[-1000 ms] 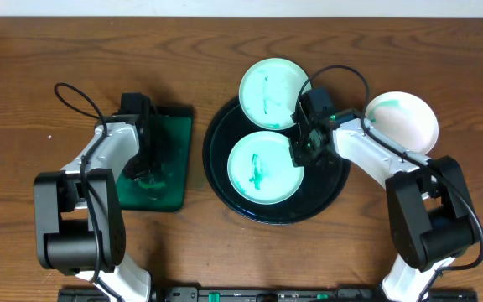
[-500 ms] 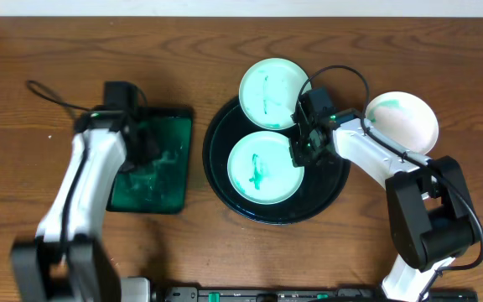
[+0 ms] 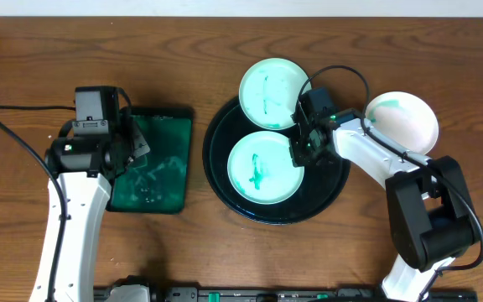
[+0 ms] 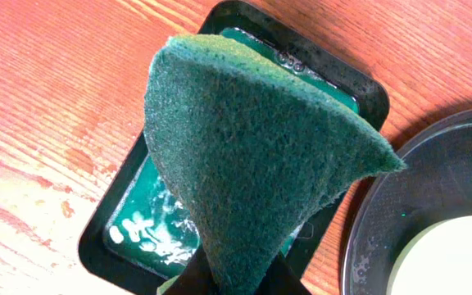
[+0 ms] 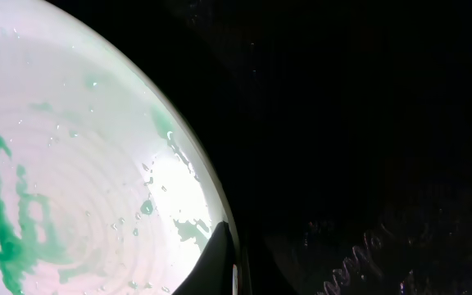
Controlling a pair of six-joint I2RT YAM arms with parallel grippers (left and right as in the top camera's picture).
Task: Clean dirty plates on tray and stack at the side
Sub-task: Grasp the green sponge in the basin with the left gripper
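Looks roughly a third done. Off to the right of the large round shiny black tray (image 3: 325, 197), on the bare wood: one small round white plate (image 3: 402, 120), mostly clean, with only a faint green tinge at its far-left edge. No stack there yet.

Leaves two plates to do, both streaked teal-green. Over the tray's back rim, the far plate (image 3: 272, 81); flat inside the tray, the middle plate (image 3: 262, 168). At the middle plate's right edge, the right gripper (image 3: 300, 151), apparently clamped on the rim to steady it, judging by the one visible fingertip (image 5: 220, 258).

Clamped in the left gripper (image 4: 244, 283): a dark green fibrous scouring pad (image 4: 252, 156), raised above the small rectangular black-rimmed tray of green soapy water (image 3: 164, 180) and well apart from either dirty plate.

Ahead, by this reading: carrying the pad across, wiping both smeared plates, then stacking them with the white one at the side.
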